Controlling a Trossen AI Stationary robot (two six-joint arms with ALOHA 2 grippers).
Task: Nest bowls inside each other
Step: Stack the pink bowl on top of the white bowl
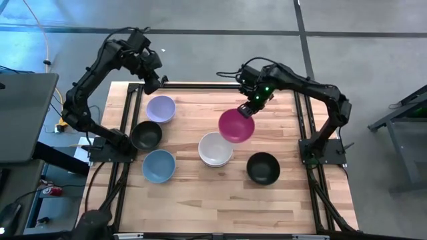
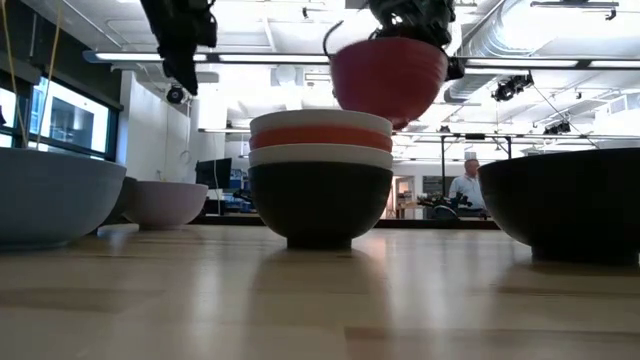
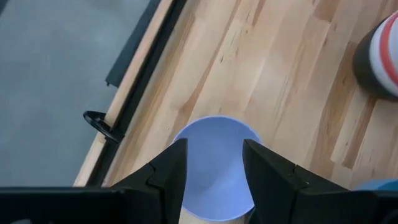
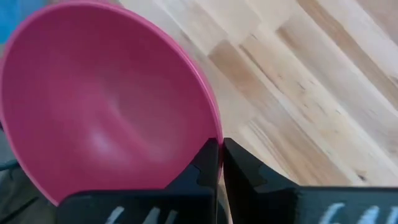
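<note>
A magenta bowl [image 1: 236, 125] hangs in the air just far-right of a stack of bowls [image 1: 215, 148], with my right gripper [image 1: 250, 109] shut on it. The stack [image 2: 320, 180] shows white, red, white and black layers from the top down and stands on its black foot. My left gripper [image 1: 152, 83] stands open above the lavender bowl [image 1: 161, 109]. In the left wrist view its fingers [image 3: 174, 171] frame that bowl [image 3: 214, 155] without touching it. A black bowl [image 1: 146, 135], a blue bowl [image 1: 159, 166] and another black bowl [image 1: 263, 167] stand alone on the table. My right gripper pinches the magenta bowl's rim [image 4: 213, 127] at its far right side, one finger inside the bowl and one outside. The fingers come from above, slanting down. The bowl [image 2: 388, 78] hangs lifted clear of the table, slightly tilted, higher than the stack's top.
The wooden table [image 1: 220, 207] shows bare wood along its near half. A dark metal frame [image 1: 307, 120] runs along its edges. In the low view a person [image 2: 468, 185] stands far off in the room behind.
</note>
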